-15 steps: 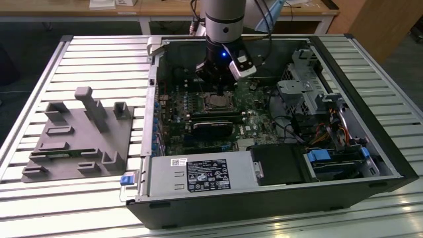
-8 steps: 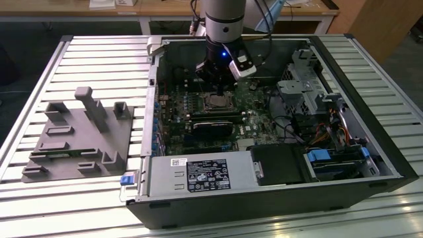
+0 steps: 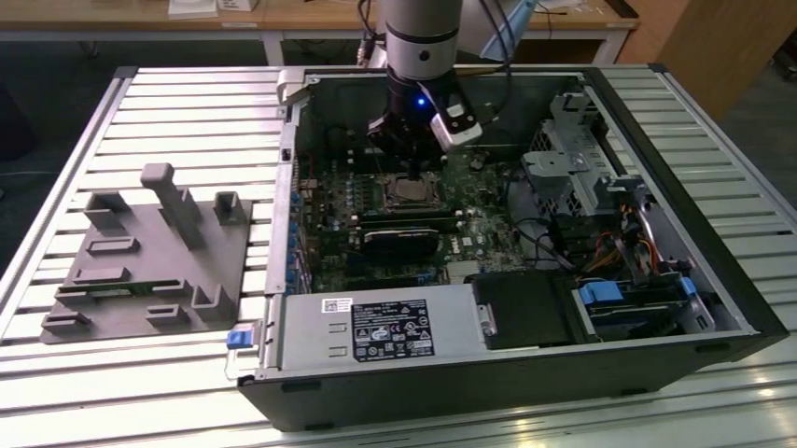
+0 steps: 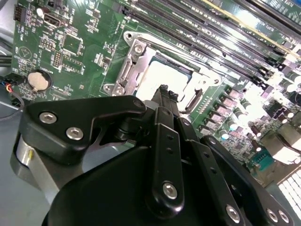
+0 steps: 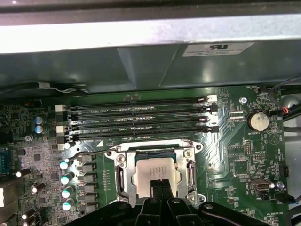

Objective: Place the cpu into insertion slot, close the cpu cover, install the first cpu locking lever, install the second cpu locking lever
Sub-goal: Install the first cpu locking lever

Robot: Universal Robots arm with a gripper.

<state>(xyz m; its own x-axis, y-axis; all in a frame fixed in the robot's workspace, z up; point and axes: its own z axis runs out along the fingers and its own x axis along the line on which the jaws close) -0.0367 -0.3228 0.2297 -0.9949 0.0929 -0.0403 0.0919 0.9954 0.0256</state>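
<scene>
The cpu (image 5: pixel 155 170) lies flat in the insertion slot (image 5: pixel 156 151) on the green motherboard, a pale silvery square. The cpu cover (image 5: pixel 123 175) sits down around it as a metal frame, also seen in the second wrist view as the cover (image 4: pixel 128 66) around the cpu (image 4: pixel 162 75). A thin wire locking lever (image 5: pixel 94 151) sticks out from one corner of the socket. My gripper (image 5: pixel 160 184) hovers just over the cpu's edge with its two black fingers pressed together and nothing between them. In the exterior view the gripper (image 3: pixel 412 166) hangs straight above the socket (image 3: pixel 405 191).
Long black memory slots (image 5: pixel 141 117) run beside the socket, with a coin battery (image 5: pixel 257 121) further off. The computer case holds a power supply (image 3: pixel 373 329) and a drive cage (image 3: pixel 573 168). A grey fixture plate (image 3: pixel 149 261) lies on the exterior view's left.
</scene>
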